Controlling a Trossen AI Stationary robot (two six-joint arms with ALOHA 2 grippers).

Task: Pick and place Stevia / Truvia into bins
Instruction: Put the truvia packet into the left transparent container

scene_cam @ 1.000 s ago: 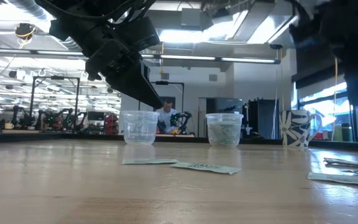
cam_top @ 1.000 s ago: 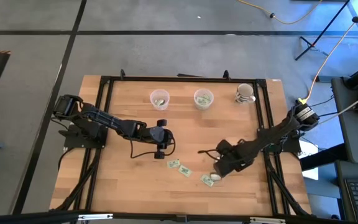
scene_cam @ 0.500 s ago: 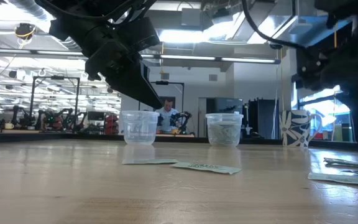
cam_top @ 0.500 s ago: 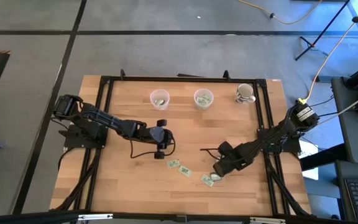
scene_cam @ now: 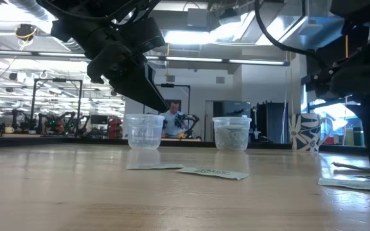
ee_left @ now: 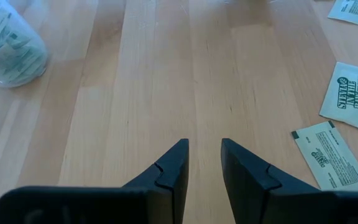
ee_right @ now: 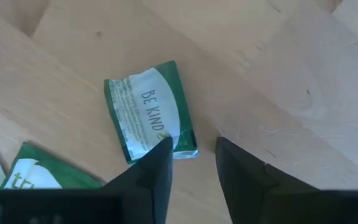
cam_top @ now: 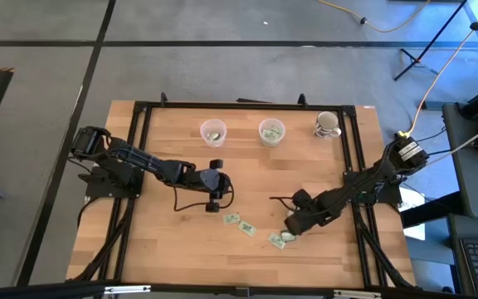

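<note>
Several pale green and white Stevia / Truvia sachets lie flat on the wooden table's near half. One sachet with dark green borders lies right before my right gripper, which points down, open, low over the table. One fingertip stands over that sachet's near corner. Another sachet lies beside it. Two clear cups, the bins, stand at the far side with sachets inside. My left gripper hovers open above bare wood at mid-table. My right gripper comes at the green-bordered sachet from above, fingers pointing down. One finger covers the sachet's corner; the other stands over bare wood. Whether the finger touches the paper, I cannot tell. The sachet lies flat on the table.
A white patterned mug stands at the far right, beside the cups. Two sachets lie to one side of my left gripper. A black frame rims the table. Bare wood stretches between the cups and the sachets.
My right gripper has come down toward the sachets near the table's near edge, tipping until its fingers point at the table. The sachets have stayed where they were.
</note>
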